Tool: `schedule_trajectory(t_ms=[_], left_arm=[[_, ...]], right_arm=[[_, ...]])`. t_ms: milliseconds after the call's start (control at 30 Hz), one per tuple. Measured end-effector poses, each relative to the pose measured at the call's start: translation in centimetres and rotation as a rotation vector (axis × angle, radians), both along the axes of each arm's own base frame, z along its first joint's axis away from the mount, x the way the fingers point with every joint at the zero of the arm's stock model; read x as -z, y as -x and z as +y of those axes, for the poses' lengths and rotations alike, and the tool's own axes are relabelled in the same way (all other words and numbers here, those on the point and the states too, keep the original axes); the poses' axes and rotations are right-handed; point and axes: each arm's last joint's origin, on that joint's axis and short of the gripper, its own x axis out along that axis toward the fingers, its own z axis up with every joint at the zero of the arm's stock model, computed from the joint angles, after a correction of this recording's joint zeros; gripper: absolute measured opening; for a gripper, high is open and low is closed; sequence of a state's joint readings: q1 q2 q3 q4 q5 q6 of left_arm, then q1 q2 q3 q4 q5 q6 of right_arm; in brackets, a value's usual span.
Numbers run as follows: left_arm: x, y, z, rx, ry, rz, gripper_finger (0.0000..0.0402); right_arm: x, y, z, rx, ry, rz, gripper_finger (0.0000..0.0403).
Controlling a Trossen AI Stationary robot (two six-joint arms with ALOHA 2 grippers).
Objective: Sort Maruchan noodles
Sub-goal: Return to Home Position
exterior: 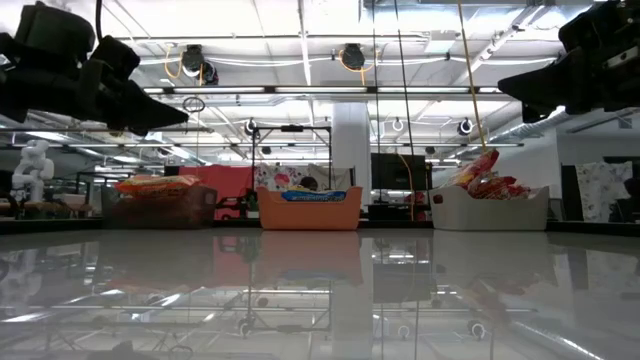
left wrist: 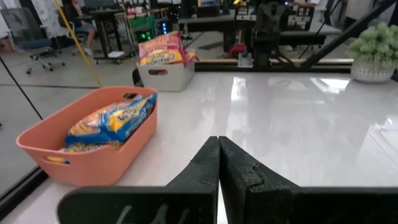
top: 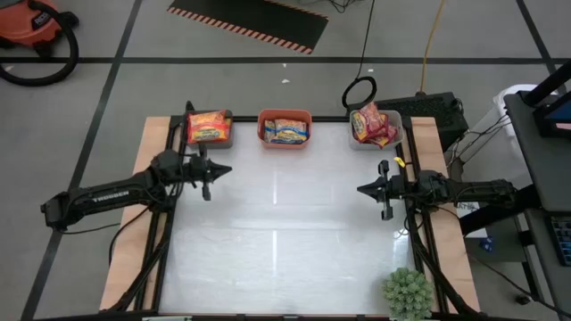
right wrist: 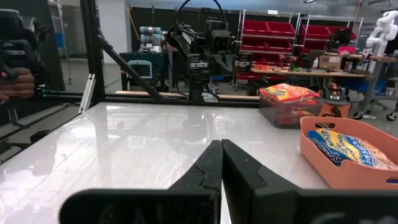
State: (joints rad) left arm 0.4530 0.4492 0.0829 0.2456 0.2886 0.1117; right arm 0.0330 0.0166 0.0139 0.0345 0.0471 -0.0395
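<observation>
Two grippers, fingers pressed together and holding nothing, face each other over the table (top: 285, 232): left gripper (top: 221, 169) at 9 o'clock, right gripper (top: 363, 189) at 3. Maruchan noodles (top: 285, 131) lie toward 12 o'clock from both, inside the black bin (top: 229, 138), orange bin (top: 285, 144) and gray bin (top: 355, 143). The left gripper is nearer the black bin, the right nearer the gray.

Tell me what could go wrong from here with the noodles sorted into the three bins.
The red packs are heaped above the rim of the gray bin; a bump might tip one out. The shut left end effector hovers close to the black bin, so a wide swing could nudge it. The right end effector, also shut, hovers over the table.
</observation>
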Motion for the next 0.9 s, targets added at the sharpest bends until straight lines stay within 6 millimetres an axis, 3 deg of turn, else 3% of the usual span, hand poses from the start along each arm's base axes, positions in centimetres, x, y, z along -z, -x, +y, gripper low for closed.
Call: schedule_trajectory(t_ms=[500, 900], left_arm=[[1.5, 0.5, 0.5, -0.059, 0.076, -0.044, 0.0003], [1.3, 0.1, -1.2, 0.066, 0.136, -0.071, 0.0003]], right_arm=[[0.0, 0.0, 0.0, 0.002, -0.001, -0.003, 0.0], [0.0, 0.0, 0.0, 0.002, -0.001, -0.003, 0.0]])
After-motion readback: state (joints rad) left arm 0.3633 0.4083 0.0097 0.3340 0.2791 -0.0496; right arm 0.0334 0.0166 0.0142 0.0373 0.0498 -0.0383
